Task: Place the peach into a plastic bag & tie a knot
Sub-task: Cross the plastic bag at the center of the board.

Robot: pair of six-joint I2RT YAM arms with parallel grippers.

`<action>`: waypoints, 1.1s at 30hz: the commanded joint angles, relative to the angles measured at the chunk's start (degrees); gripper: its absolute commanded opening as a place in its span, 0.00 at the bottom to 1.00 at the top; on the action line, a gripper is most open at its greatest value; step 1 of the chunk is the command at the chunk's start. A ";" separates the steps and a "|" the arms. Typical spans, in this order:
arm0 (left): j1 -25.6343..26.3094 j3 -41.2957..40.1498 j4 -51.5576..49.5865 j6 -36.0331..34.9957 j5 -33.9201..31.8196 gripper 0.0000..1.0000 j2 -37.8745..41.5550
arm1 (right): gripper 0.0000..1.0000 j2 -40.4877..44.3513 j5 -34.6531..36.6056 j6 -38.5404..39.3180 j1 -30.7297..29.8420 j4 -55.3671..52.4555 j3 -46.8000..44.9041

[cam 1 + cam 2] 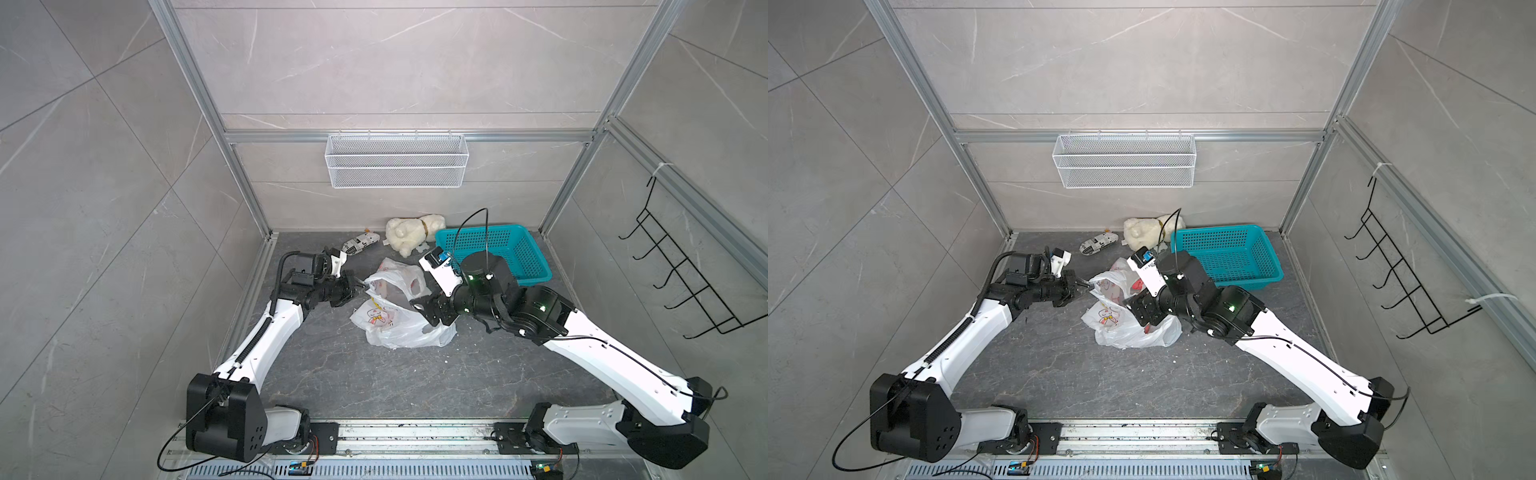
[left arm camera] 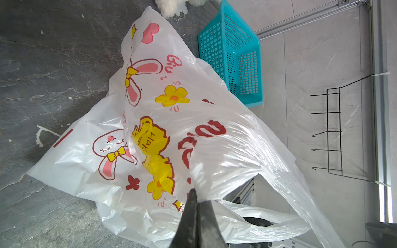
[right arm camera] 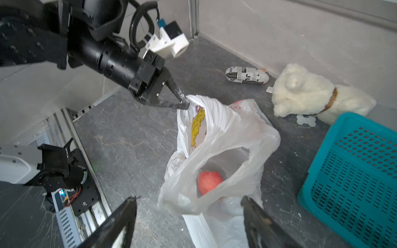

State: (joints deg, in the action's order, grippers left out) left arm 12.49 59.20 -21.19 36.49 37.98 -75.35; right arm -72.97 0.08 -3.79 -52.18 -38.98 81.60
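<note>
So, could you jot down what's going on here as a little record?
peach: inside the plastic bag
bag mouth: open, not tied
left hand: shut, pinching the bag's top edge
right hand: open, over the bag, holding nothing
nearby: teal basket, plush toy, printed packet

Left arm (image 1: 270,332) and right arm (image 1: 602,353) show white shells, black joints, black cables.
</note>
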 commanded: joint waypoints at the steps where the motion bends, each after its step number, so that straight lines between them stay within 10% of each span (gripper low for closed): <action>1: -0.27 0.66 0.65 -0.98 1.87 0.00 -0.07 | 0.83 -0.46 4.36 1.65 -1.98 0.65 -1.34; 9: -0.27 0.54 1.32 -0.93 2.61 0.00 0.05 | 0.73 -9.01 19.92 0.59 -4.84 2.97 2.55; 15: -0.08 0.09 2.95 -1.51 3.84 0.09 1.73 | 0.02 -10.23 16.90 0.15 -4.34 6.37 4.52; 23: 0.23 -2.49 8.81 -6.80 2.49 0.74 13.57 | 0.00 -6.33 -2.74 -2.14 4.08 15.25 2.70; 28: 2.04 -2.53 12.68 -8.97 5.98 0.83 18.70 | 0.00 -6.17 -22.37 -10.27 14.13 20.69 5.51; 33: 10.05 0.95 10.72 -10.62 6.49 0.85 19.63 | 0.00 -8.52 -23.07 -16.18 15.62 18.58 10.89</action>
State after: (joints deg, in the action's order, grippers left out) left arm 18.61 57.30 -11.18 28.64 42.33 -56.05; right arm -80.49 -17.37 -14.22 -36.40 -21.93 88.77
